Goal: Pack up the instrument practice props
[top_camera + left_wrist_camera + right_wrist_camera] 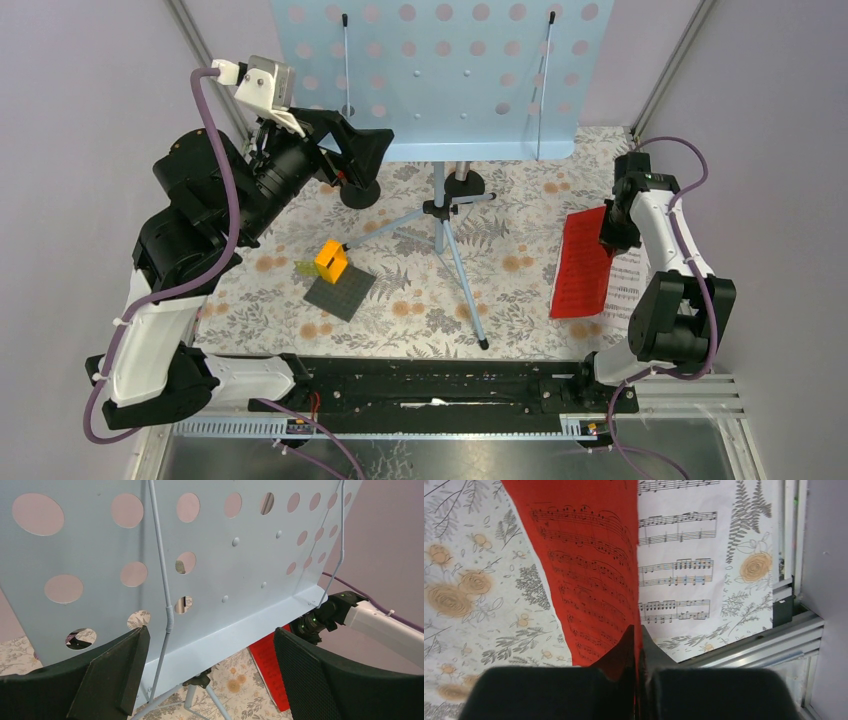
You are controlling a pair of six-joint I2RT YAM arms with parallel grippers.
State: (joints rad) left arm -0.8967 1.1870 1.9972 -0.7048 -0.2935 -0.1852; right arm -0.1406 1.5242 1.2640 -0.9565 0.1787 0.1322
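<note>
Two arms at work: the right gripper (638,632), at 3 o'clock on the table (420,312), pinches the red music sheet (589,570) tight, holding it above the white music sheet (679,555). The left gripper (210,642), at 10 o'clock, gapes wide and empty, facing the pale-blue sheet-music holder (440,70) at 12 o'clock.

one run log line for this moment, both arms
left end effector: open, facing sheet-music holder | right end effector: shut on red music sheet | white music sheet: lying flat
</note>
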